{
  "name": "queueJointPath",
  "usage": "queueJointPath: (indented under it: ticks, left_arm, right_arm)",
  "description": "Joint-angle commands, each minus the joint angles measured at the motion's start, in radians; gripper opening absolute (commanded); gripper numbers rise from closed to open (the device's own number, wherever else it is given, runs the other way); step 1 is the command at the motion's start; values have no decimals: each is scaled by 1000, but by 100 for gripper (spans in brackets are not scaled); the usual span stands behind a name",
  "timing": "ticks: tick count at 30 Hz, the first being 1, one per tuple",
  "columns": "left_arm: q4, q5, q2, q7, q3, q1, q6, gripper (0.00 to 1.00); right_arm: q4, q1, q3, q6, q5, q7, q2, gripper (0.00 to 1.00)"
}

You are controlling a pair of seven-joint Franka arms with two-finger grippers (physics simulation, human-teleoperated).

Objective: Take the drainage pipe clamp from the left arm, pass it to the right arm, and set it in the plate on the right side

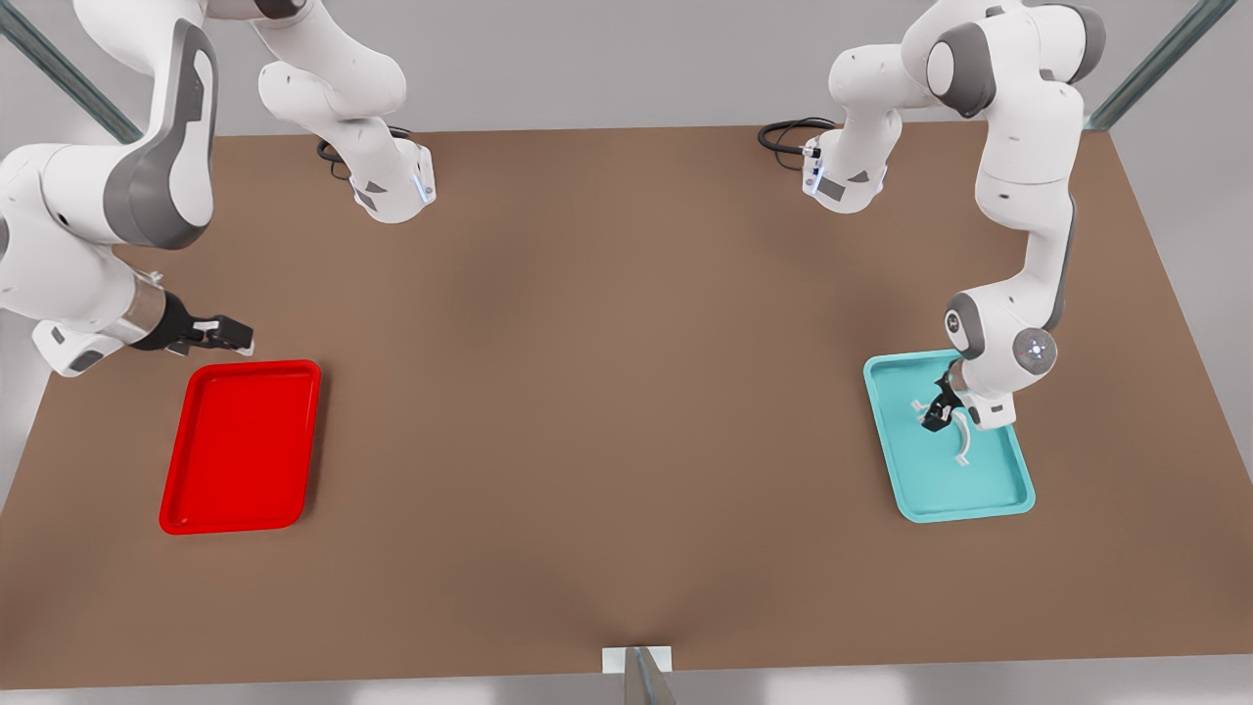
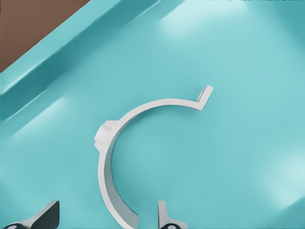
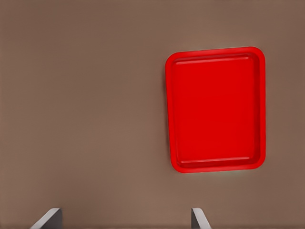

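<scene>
From the front I have the left gripper (image 1: 937, 415) down in the teal tray (image 1: 1018, 494), over the drainage pipe clamp (image 1: 963, 446), while the right gripper (image 1: 233, 336) waits beside the red plate (image 1: 240, 446). In the left wrist view its fingers (image 2: 163, 217) are spread astride the clamp's (image 2: 112, 157) arc, not yet pinching, ready to close. In the right wrist view that gripper's fingers (image 3: 198, 218) are spread above the tabletop (image 3: 86, 119), near the plate (image 3: 215, 167), ready for the handover.

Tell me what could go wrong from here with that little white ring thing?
1. The left gripper is open, its fingers straddling the thin white clamp that lies flat in the teal tray. Such a thin band might slip or twist as the gripper closes.
2. The right gripper waits open near the red tray, far across the table, so the handover may need a long, careful carry.
</scene>
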Motion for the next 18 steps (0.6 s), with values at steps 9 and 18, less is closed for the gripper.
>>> queueJointPath:
  ticks: [9,18]
  left_arm:
    - [4,-3,14,-160,0,6,31,68]
    - [4,-3,14,-161,1,8,30,30]
  right_arm:
    - [0,5,-1,1,1,-1,3,100]
    - [0,5,-1,1,1,-1,4,100]
